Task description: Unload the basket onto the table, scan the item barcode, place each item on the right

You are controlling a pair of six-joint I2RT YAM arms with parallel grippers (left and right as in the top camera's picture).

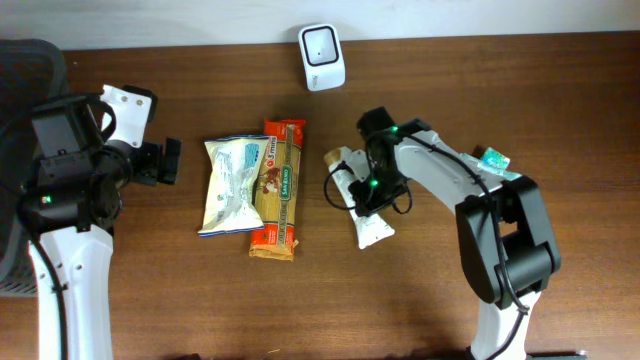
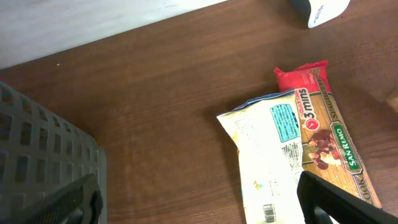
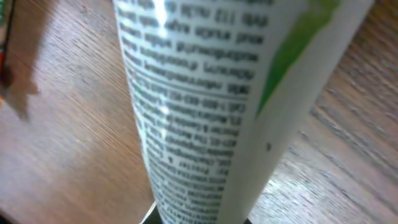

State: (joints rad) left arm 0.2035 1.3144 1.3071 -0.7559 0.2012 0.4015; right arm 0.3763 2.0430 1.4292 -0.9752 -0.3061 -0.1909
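Gripping the white tube by its middle, the right hand is clenched on it. The tube looks light, soft and slippery. The left hand is open.

White pack fills the middle of the frame from top edge to bottom, slightly tilted and very near the lens. Lines of black print cover its face, too blurred to read. A green stripe runs down its right side. Wooden table shows behind it on both sides. A dark shape sits under the pack at the bottom edge, identity unclear.
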